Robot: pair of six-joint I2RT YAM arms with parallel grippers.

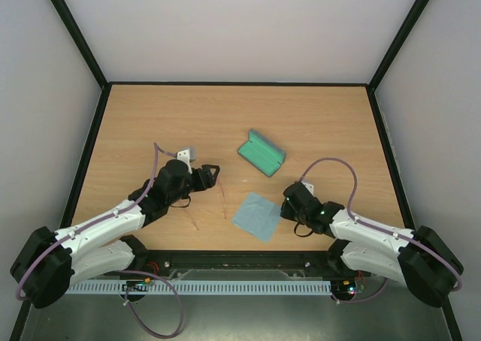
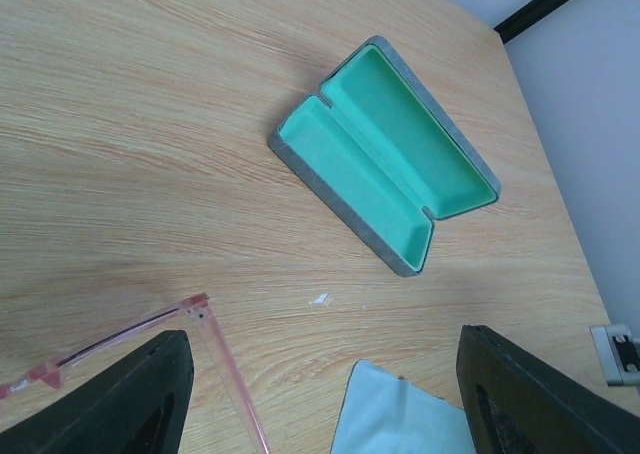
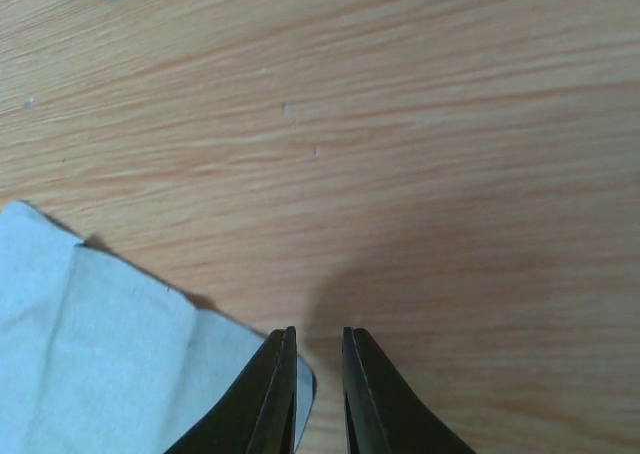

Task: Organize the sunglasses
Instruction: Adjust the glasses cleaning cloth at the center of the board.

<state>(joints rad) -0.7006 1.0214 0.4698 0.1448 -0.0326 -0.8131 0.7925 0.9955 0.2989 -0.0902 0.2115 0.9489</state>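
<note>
The sunglasses point(image 2: 132, 333) have a thin pink frame and lie on the table. Only a corner of the frame and one slender arm show at the lower left of the left wrist view. In the top view they are faint thin lines point(image 1: 225, 204) between the two arms. My left gripper point(image 1: 213, 173) is wide open and empty point(image 2: 325, 414), its left finger point(image 2: 130, 399) just beside the frame's corner. My right gripper point(image 1: 287, 201) holds nothing point(image 3: 317, 332). Its jaws stand a narrow gap apart over bare wood, with the left finger point(image 3: 272, 394) over the cloth's corner.
A grey-blue case point(image 1: 261, 152) lies open at mid-table, its teal lining up point(image 2: 385, 154). A light blue cloth point(image 1: 256, 216) lies flat between the grippers point(image 2: 400, 419) point(image 3: 90, 354). Black rails point(image 1: 89, 142) edge the wooden table.
</note>
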